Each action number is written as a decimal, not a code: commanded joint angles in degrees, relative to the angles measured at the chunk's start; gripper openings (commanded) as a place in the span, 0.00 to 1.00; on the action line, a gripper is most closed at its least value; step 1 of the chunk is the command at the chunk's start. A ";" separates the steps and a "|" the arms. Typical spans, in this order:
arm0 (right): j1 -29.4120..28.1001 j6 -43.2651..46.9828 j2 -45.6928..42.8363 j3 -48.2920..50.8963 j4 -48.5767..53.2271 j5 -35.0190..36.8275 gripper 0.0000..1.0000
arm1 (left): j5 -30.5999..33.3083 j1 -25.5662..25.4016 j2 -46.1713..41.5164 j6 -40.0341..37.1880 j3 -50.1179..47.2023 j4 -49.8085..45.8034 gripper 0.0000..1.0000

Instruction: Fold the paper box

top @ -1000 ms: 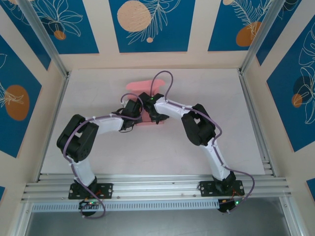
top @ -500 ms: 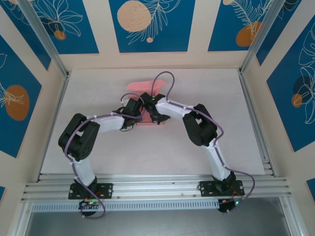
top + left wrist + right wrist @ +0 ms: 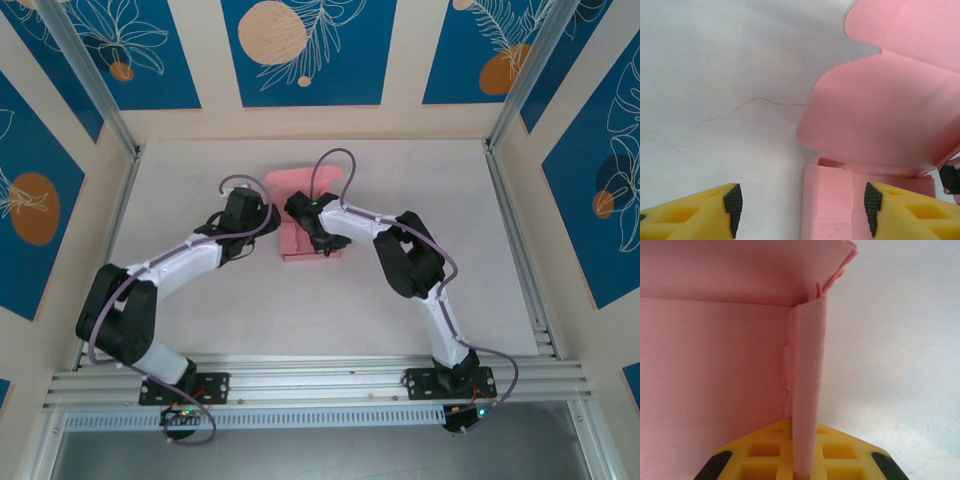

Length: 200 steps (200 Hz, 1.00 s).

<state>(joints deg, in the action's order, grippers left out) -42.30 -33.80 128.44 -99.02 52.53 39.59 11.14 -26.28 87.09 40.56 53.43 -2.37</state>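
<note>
**Paper box, part-formed, seen from the arm bases outward.**

Nearest, the table (image 3: pixel 330 310) lies bare in front of the two arms. The left gripper (image 3: pixel 801 211) stands just left of the paper box (image 3: pixel 300 252). Its jaws are spread and grasp nothing. One fingertip hangs over bare table, and the other hangs above the box's left part.

The right gripper (image 3: pixel 800 467) is clenched on an upright side wall (image 3: pixel 807 380) of the box, with the thin card pinched between the yellow fingers (image 3: pixel 757 455). The box stands mid-table between the two wrists.

Farther off, the rounded lid flap (image 3: pixel 875 115) stands open and untucked, reaching toward the far wall.

**Probable hazards:**
- The box is held at one thin wall only, and that wall's edge already looks ragged. A pull or twist by the right arm would likely crease or tear it, or drag the whole box across the table.
- With the left jaws free, nothing braces the opposite side, so that side may splay.
- If the left jaws closed where they stand, they would probably grasp only air.
- The untucked flap may spring back.
</note>
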 commanded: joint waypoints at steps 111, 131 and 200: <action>-0.32 2.90 -0.48 3.16 3.62 -2.39 0.00 | -6.88 -2.89 16.61 -7.64 5.23 -3.86 0.49; -0.38 2.90 -0.71 3.07 3.38 -2.74 0.00 | -4.74 -3.56 18.99 -7.60 7.28 -5.53 0.42; -0.51 2.78 -2.00 4.70 1.58 -4.65 0.00 | 11.06 -7.46 22.73 -10.96 15.14 -17.09 0.35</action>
<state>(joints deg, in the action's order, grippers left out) -41.52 -32.88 126.61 -96.68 50.54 36.16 13.61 -32.10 107.24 32.38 65.93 -12.69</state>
